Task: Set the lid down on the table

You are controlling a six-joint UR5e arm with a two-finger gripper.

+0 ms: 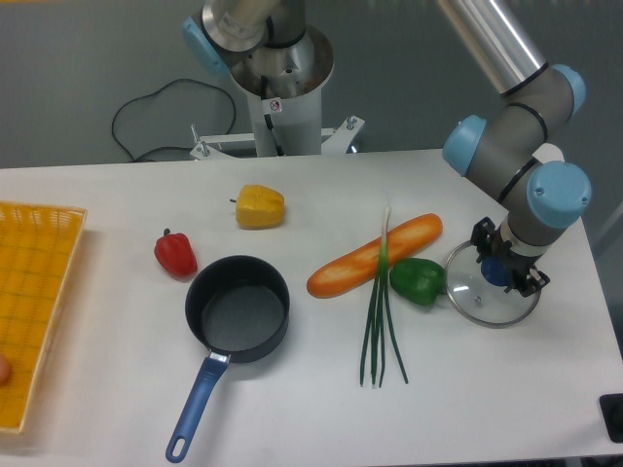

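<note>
Glass could chip or skid if the tool [503, 269] lets go while the lid [490, 294] hangs tilted, or it could nudge the green pepper [419, 280] just beside it. The lid sits directly under the tool, knob apparently clamped, low over the table [117, 389] near its right edge.

I see bare white surface [545, 379] right of and below the round glass lid [487, 297]; the green bell pepper [418, 280] crowds its left edge.
</note>
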